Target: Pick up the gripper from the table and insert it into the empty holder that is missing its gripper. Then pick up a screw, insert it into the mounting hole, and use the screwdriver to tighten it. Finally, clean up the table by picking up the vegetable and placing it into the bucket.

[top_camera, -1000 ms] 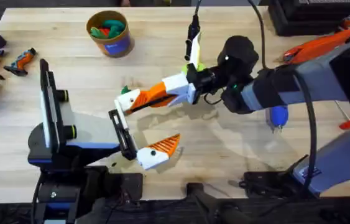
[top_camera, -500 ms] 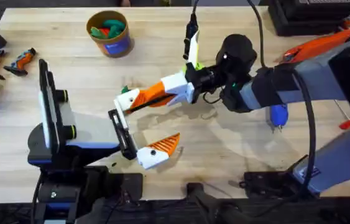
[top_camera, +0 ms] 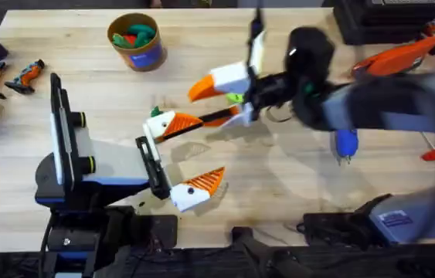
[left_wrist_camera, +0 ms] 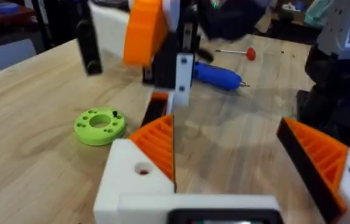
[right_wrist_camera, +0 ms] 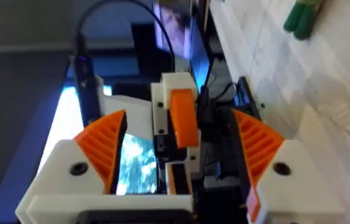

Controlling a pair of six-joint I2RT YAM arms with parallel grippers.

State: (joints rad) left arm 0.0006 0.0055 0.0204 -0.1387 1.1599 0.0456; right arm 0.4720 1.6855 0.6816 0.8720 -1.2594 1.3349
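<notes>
- Fingers [left_wrist_camera: 156,146] of the left gripper [top_camera: 209,148] are released and spread wide. Their orange ribbed pads face each other across bare table [top_camera: 279,201].
- Seen from overhead, both left fingers lie with their long axes running roughly from 9 to 3 o'clock, orange tips towards 3 o'clock.
- The right gripper [right_wrist_camera: 178,118] is also released, its two orange pads [right_wrist_camera: 103,152] well apart. A white-and-orange piece [right_wrist_camera: 178,115] stands lengthwise in the gap and touches neither pad as far as can be seen. Whether it is held or merely lies beyond the fingers cannot be told.
- From overhead, the right arm reaches across the middle, and its fingers point towards 9 o'clock, near the far left finger.
- The vegetable [top_camera: 155,113] lies on the table just beside the white base of the far left finger, at its 11 o'clock. It is too small in the overhead view to give its long axis. In the right wrist view [right_wrist_camera: 302,15] it is a short green stub lying flat on the wood.
- The bucket [top_camera: 146,54] stands upright at 12 o'clock from the vegetable, well apart from it, with green and red pieces inside.
- A lime-green disc [left_wrist_camera: 100,124] lies flat on the table near the right gripper.
- A blue screwdriver [top_camera: 346,144] lies at 3 o'clock from the grippers, under the right arm.
</notes>
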